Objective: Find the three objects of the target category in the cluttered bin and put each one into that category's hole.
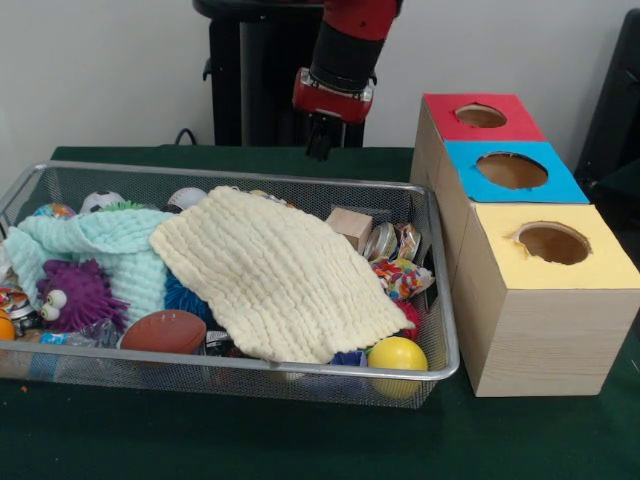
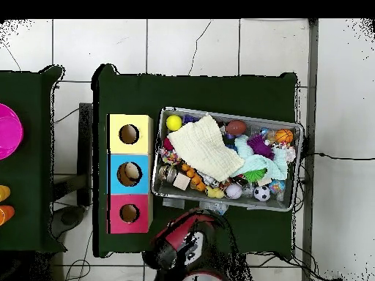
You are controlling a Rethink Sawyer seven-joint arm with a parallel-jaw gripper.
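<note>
Dark green cloth covers the worktop (image 1: pixel 200 440), where the bin (image 1: pixel 445 372), a shallow silver wire-mesh basket, sits brimful beside a row of three wooden boxes topped red (image 1: pixel 478 118), blue (image 1: pixel 512 172) and yellow (image 1: pixel 553 245), each with a round hole. Above the bin's far rim the robot's hand (image 1: pixel 320 148) hangs clear of everything, touching nothing; its dark fingertips appear pressed close together and pinch no object (the overhead view shows only the arm's bulk, not the tips).

Sprawled across the middle of the heap is a cream waffle-weave cloth (image 1: pixel 275 280), partly overlapping a mint-green cloth (image 1: pixel 100 245). Both look limp and light, likely to drape and drag neighbours if lifted; a pinch at a raised fold or a free corner seems the surest hold.

Around them lie a purple spiky toy with googly eyes (image 1: pixel 75 295), a small brown football (image 1: pixel 165 330), a yellow ball (image 1: pixel 397 353), a wooden block (image 1: pixel 350 226), bright wrapped sweets (image 1: pixel 400 277) and a miniature soccer ball (image 1: pixel 100 200). The balls would probably roll or slip from a narrow grip; the block looks stiff and easy to clamp across flat faces.

Which category is wanted cannot be told from the scene. The cream cloth is the main obstacle, hiding much of the bin's centre, and would likely need shifting before anything beneath can be found. The bin's rim nearly touches the yellow box.
</note>
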